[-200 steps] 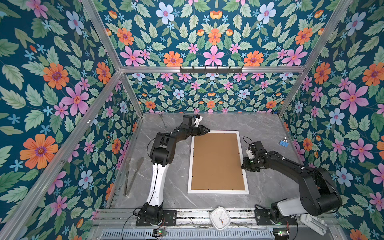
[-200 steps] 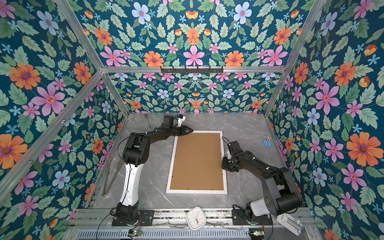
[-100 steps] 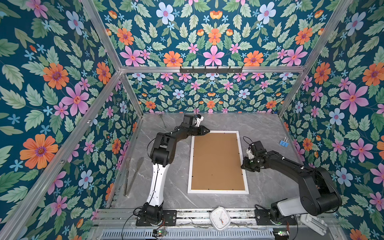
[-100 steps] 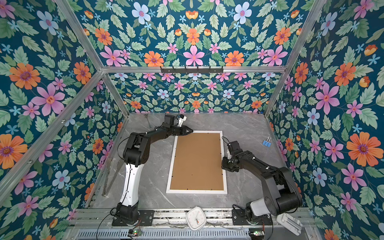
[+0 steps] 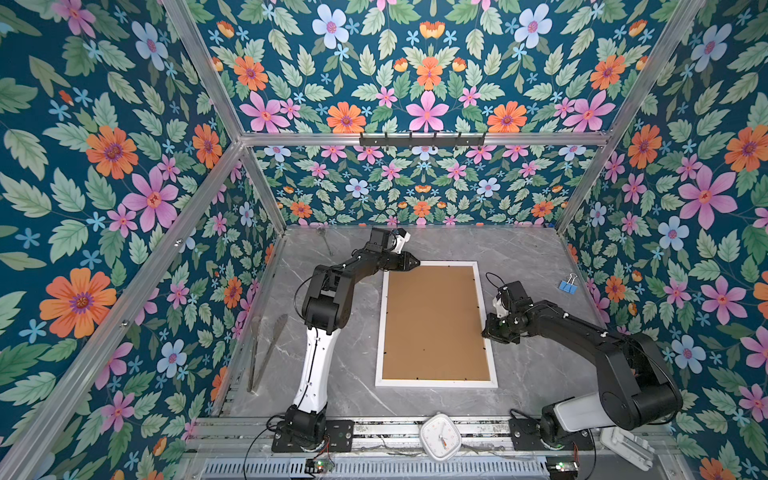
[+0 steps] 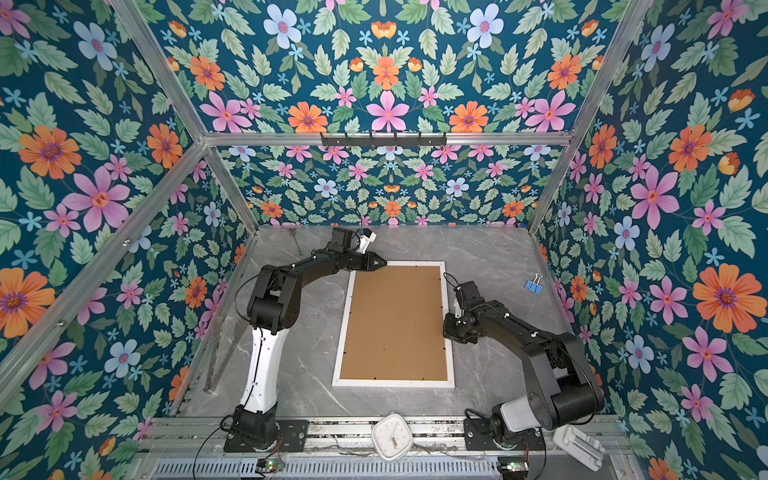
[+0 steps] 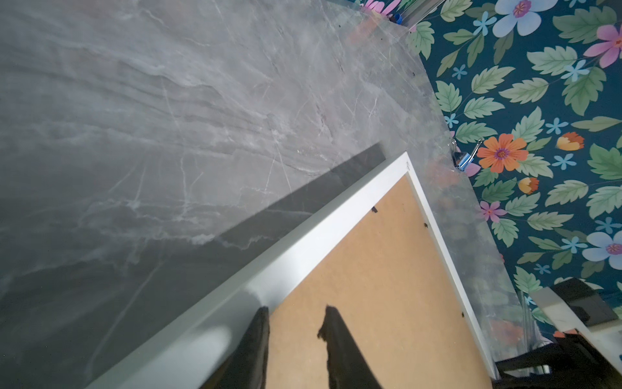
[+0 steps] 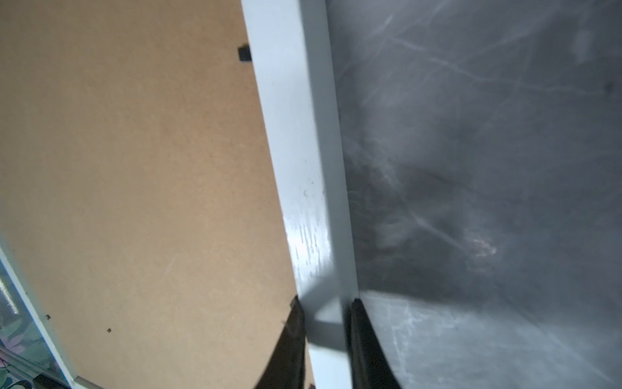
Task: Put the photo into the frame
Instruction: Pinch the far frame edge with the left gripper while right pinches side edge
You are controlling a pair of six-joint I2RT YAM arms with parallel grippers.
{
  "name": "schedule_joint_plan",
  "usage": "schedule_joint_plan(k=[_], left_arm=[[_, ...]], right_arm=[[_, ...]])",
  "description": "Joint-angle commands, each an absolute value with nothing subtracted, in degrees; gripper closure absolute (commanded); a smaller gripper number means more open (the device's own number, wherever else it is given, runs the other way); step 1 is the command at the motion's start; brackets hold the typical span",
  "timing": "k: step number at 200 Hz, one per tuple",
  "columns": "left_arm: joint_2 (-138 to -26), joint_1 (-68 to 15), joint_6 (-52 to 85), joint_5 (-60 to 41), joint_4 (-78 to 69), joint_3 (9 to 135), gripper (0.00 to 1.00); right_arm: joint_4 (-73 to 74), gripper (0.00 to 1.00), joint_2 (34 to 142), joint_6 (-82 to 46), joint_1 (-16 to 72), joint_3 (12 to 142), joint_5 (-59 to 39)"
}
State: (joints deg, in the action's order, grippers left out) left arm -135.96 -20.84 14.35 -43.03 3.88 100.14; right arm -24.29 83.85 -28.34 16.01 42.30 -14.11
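Top views were bright, even and sharp, shadows soft. Wrist views ran dimmer: the frame threw a dark shadow on the table, its near end blurred and glary.

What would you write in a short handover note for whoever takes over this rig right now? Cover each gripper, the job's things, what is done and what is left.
Left gripper: jaws slightly apart, holding nothing, over the backing board at the far left corner of the frame.
Right gripper: shut on the frame's right rail.
Done: the frame lies face down on the table, with the board seated in it.
The photo: not in view; possibly under the board, cannot tell.
Left: confirm the photo is inside, then release.
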Motion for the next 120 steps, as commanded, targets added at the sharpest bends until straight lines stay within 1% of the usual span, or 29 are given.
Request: schedule_joint_plan(k=[1,120], left_arm=[[-137.28,-21.37,12.27,-39.0,16.9,99.71,0.68],[-138.41,-21.88,10.09,-33.28,22.54,101.34,0.69]], right_arm=[[-24.69,0.82,84.64,-31.38,16.02,41.92,-10.39],[-24.77,0.82,84.38,-32.04,16.07,41.75,-9.75]])
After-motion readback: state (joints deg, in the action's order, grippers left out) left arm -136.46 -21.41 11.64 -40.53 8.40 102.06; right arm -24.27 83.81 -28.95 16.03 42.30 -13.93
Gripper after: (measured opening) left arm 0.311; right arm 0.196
